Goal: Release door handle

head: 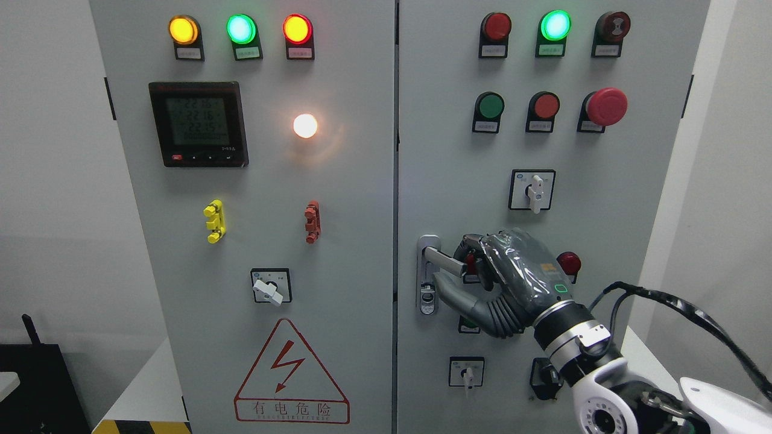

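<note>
I see the grey cabinet point(338, 253) standing on a white desk point(154, 386); yellow-black hazard tape point(140, 427) lies on the desk at its lower-left front, a black box point(36, 386) just beside the desk's left edge

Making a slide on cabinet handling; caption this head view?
Robot's grey right hand grips the silver lever door handle on the grey electrical cabinet's right door.

The right hand point(506, 274) doesn't hide the door handle's point(443, 259) outer end.
</note>
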